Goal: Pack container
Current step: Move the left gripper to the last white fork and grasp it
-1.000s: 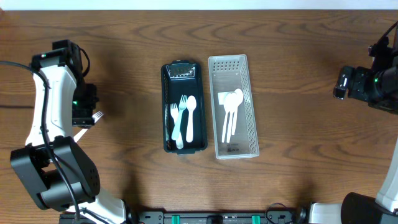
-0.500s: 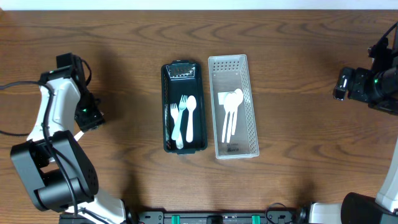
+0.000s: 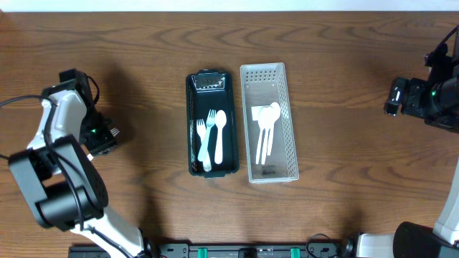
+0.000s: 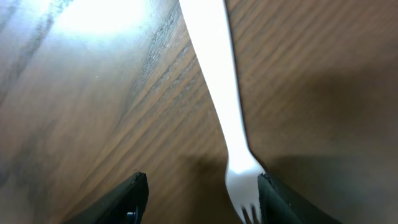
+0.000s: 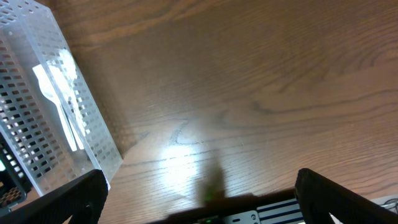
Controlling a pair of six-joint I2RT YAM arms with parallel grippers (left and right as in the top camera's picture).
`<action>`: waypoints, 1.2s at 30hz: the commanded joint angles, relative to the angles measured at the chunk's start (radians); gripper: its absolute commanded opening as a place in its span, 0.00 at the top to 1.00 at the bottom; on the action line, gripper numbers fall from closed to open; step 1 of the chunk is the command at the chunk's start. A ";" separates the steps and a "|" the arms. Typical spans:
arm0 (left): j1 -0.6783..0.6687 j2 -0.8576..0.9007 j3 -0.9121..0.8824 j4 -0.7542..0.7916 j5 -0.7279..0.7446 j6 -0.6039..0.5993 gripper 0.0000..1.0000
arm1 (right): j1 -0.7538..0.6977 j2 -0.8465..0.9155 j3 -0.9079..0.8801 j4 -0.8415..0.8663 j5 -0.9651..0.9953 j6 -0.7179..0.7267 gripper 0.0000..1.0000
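White plastic shows against the brown wood of the bench (image 3: 344, 179): a loose fork (image 4: 227, 106) lies flat there, its tines pointing back toward the left wrist camera. The left fingers (image 4: 134, 199) stand wide apart on either side of the tines, gripping nothing, and the tines lie much nearer one finger than the other. At the bench's centre sits the black container (image 3: 191, 143), holding two more forks (image 3: 203, 136) and a spoon (image 3: 219, 132). Just beside it stands a clear perforated basket (image 3: 290, 143) with several white spoons (image 3: 265, 129). The right fingers (image 5: 78, 196) are spread open and empty, well apart from the basket.
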 commanded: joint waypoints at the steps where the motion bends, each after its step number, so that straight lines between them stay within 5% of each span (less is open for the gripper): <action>1: 0.002 0.053 -0.003 0.021 0.008 0.038 0.40 | -0.009 0.001 -0.001 -0.005 0.000 0.002 0.01; 23: 0.002 0.127 -0.003 0.090 0.026 0.085 0.40 | -0.009 0.001 -0.001 -0.005 0.000 0.002 0.01; 36: 0.001 0.127 -0.003 0.071 0.064 0.325 0.87 | -0.009 0.001 -0.001 -0.004 0.000 0.002 0.01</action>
